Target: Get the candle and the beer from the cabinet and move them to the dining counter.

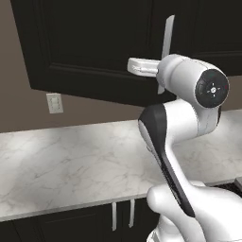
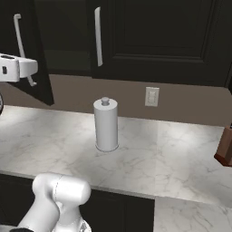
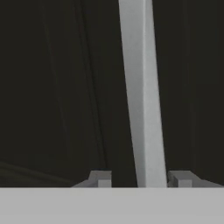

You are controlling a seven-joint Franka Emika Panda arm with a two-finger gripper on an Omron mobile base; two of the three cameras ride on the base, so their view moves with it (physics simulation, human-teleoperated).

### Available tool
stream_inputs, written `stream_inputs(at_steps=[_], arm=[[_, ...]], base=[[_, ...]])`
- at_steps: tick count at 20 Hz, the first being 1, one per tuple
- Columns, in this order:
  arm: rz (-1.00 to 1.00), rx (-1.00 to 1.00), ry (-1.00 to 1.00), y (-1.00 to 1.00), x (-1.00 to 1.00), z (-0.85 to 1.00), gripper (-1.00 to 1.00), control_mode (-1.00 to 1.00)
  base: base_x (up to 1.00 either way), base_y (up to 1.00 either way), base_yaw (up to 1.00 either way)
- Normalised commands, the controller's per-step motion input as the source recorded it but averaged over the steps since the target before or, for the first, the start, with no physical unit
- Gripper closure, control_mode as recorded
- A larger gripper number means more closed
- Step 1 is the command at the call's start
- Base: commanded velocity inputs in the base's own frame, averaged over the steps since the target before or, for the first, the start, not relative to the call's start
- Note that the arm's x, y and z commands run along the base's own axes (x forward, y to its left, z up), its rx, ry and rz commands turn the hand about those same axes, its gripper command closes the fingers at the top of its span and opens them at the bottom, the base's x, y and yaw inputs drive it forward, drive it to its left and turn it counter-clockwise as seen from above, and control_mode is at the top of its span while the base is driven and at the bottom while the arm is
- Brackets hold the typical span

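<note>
Here 1 gripper (image 3: pixel 140 179) straddles 1 cabinet (image 3: pixel 52 87) handle (image 3: pixel 142 96)

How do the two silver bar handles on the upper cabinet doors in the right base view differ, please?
The left bar handle sits on a door swung open toward the camera, with the gripper at it; the right bar handle sits on a door that looks shut, untouched. The left handle looks thinner; the right reads broader. Both are long, silver and vertical, on the black cabinet.

One black wall cabinet (image 2: pixel 158 41) with two long silver bar handles (image 2: pixel 98 36) in the right base view; one paper towel roll (image 2: pixel 106 124); two wall outlets (image 2: pixel 152 96); one marble worktop (image 2: pixel 172 154); two short lower cabinet handles (image 1: pixel 113 216); one brown block (image 2: pixel 225 147) at the right edge
</note>
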Motion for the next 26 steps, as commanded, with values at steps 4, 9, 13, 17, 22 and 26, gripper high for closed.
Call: stream_inputs(at_steps=[4, 9, 13, 17, 22, 26], arm=[[0.0, 0.0, 0.0, 0.57, -0.44, 0.06, 1.0, -1.0], [0.0, 0.01, 0.0, 0.58, -0.38, 0.05, -1.0, -1.0], [0.0, 0.03, 0.02, 0.37, -0.23, 0.0, -1.0, -1.0], [0.0, 0.05, 0.01, 0.01, -0.4, 0.0, -1.0, -1.0], [0.0, 0.1, 0.0, -0.12, -0.59, 0.02, -1.0, -1.0], [0.0, 0.16, 0.0, -0.16, -0.63, 0.02, -1.0, -1.0]], base=[[0.0, 0.0, 0.0], [0.0, 0.0, 0.0], [0.0, 0.0, 0.0], [0.0, 0.0, 0.0], [0.0, 0.0, 0.0], [0.0, 0.0, 0.0]])
